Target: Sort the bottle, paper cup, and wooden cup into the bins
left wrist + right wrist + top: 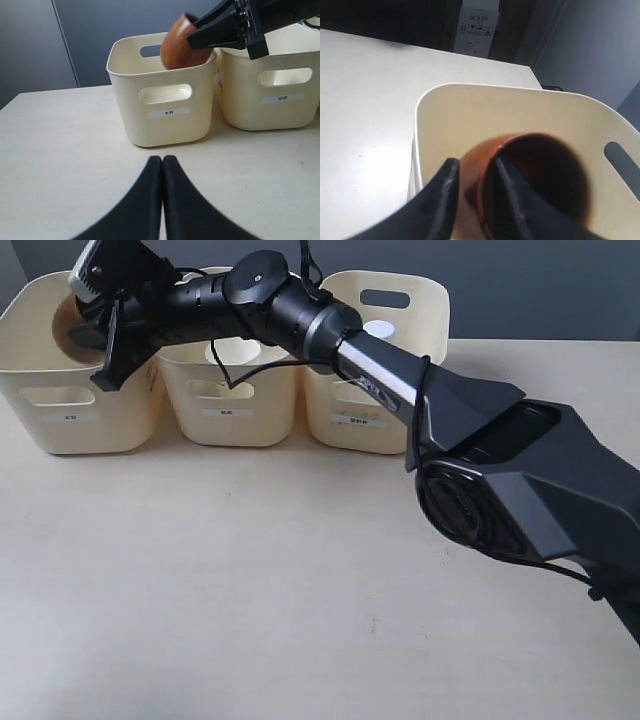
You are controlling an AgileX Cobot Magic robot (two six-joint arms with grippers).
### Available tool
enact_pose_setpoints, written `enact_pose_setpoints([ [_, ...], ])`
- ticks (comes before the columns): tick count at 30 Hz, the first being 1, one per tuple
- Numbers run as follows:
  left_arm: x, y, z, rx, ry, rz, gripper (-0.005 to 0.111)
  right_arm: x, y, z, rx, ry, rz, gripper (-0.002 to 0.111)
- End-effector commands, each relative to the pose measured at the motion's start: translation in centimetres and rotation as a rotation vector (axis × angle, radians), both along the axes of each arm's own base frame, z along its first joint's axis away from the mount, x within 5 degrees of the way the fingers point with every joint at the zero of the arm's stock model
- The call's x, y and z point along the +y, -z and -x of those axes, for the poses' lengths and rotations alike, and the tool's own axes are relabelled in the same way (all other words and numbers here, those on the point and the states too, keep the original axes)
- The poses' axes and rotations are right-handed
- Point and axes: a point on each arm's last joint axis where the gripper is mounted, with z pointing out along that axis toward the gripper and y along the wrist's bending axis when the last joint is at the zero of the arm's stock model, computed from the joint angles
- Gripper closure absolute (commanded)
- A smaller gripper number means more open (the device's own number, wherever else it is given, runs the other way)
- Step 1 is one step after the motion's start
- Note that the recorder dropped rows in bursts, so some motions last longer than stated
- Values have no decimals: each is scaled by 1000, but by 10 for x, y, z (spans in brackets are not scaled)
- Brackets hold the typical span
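While the right arm stretches across the table (250,620) toward the far left bin (70,410), its right gripper (100,335) grips the wooden cup (68,322) by the wall, one finger (442,200) outside the rim and the other finger inside the mouth. The cup lies tilted on its side in that grip, its dark hollow turned toward the wrist, and it hangs just over the open top of the bin, partly below the rim line as the left wrist view shows it (182,42). Directly beneath the fingers is the bin's cream interior (470,115).

Beside the gripper, toward the arm's own base, stand the middle bin (230,410) and the third bin (375,390), touching in a row; what lies inside them cannot be made out.

The left gripper (162,170) hovers high over the tabletop with its two black fingers pressed together and nothing between them, the labelled front of the first bin (165,112) straight ahead of its tips.
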Motion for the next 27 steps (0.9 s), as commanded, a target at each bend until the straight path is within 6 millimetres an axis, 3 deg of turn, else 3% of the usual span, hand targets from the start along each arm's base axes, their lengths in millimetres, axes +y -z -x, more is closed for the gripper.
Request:
enact_pose_setpoints([
  [1, 0, -1, 0, -12, 3, 3, 107, -2, -5, -3, 2, 15, -13, 70],
  [5, 0, -1, 0, -12, 3, 3, 107, -3, -12, -1, 5, 2, -18, 70],
  [9, 0, -1, 0, -12, 3, 3, 107, -5, -32, 5, 59, -5, -40, 76],
  [11, 0, -1, 0, -12, 3, 3, 107, -9, -47, 9, 46, -19, -23, 88],
  [13, 0, -1, 0, -12, 3, 3, 107, -15, -62, 12, 11, -17, 35, 106],
  [14, 0, -1, 0, -12, 3, 3, 107, -19, -69, 13, -7, -11, 72, 108],
  [18, 0, -1, 0, -12, 3, 3, 107, -34, -97, 21, -9, 14, 176, 109],
  [27, 0, -1, 0, -12, 3, 3, 107, -60, -186, 55, 25, 45, 83, 109],
])
